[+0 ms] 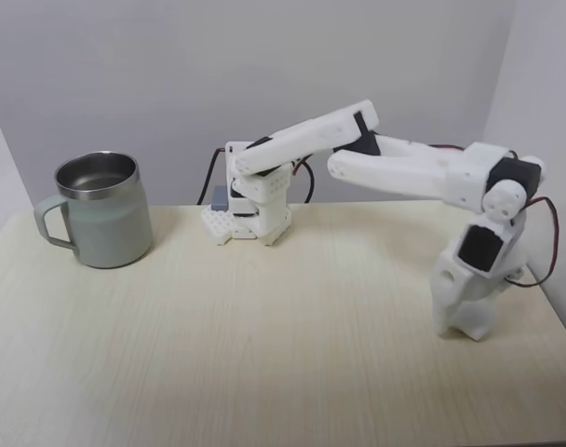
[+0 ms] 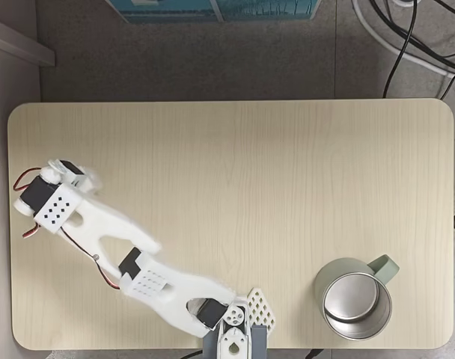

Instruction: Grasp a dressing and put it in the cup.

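Observation:
The pale grey-green cup (image 1: 104, 219) with its steel rim stands at the table's back left in a fixed view, handle to the left; from above the cup (image 2: 352, 303) looks empty, near the lower right corner. The white arm reaches out from its base (image 1: 250, 209) and bends down. My gripper (image 1: 462, 328) points straight down at the tabletop on the right. From above, my gripper (image 2: 66, 173) sits near the table's left edge, slightly blurred. The dressing is hidden; no gauze roll can be made out beside or under the white fingers.
The light wood table (image 1: 264, 354) stretches wide between gripper and cup. The arm's base (image 2: 239, 336) is clamped at one long edge. Cables (image 2: 407, 45) and a blue box (image 2: 212, 7) lie on the floor beyond the far edge.

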Tool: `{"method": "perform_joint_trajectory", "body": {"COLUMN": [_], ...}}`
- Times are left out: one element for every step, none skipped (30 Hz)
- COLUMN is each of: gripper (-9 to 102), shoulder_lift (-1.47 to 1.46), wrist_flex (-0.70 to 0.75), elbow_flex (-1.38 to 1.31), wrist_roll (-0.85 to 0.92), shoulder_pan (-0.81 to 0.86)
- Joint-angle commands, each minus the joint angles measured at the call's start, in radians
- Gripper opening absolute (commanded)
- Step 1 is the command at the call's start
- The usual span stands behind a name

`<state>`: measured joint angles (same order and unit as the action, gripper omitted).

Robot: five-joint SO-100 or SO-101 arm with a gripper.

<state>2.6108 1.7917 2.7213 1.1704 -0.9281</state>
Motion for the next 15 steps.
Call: {"method": "perform_joint_trajectory", "body": {"gripper": [27, 27, 27, 26, 24, 22, 18, 13, 8, 6, 5, 3, 2, 1, 0], "shoulder_lift": [-0.012, -0.012, -0.012, -0.012, -0.011, -0.009, -0.005, 0.002, 0.009, 0.015, 0.018, 0.021, 0.023, 0.023, 0.023], "wrist_flex": [0.032, 0.032, 0.032, 0.032, 0.032, 0.032, 0.032, 0.032, 0.032, 0.032, 0.032, 0.032, 0.032, 0.032, 0.032], "elbow_flex": [0.054, 0.055, 0.055, 0.055, 0.055, 0.055, 0.057, 0.061, 0.069, 0.075, 0.077, 0.080, 0.081, 0.084, 0.087], "wrist_roll": [0.006, 0.006, 0.006, 0.006, 0.008, 0.012, 0.014, 0.014, 0.011, 0.011, 0.009, 0.009, 0.009, 0.008, 0.006], "shoulder_pan": [-0.008, -0.008, -0.008, -0.009, -0.009, -0.009, -0.009, -0.009, -0.009, -0.009, -0.009, -0.009, -0.009, -0.009, -0.009]}}
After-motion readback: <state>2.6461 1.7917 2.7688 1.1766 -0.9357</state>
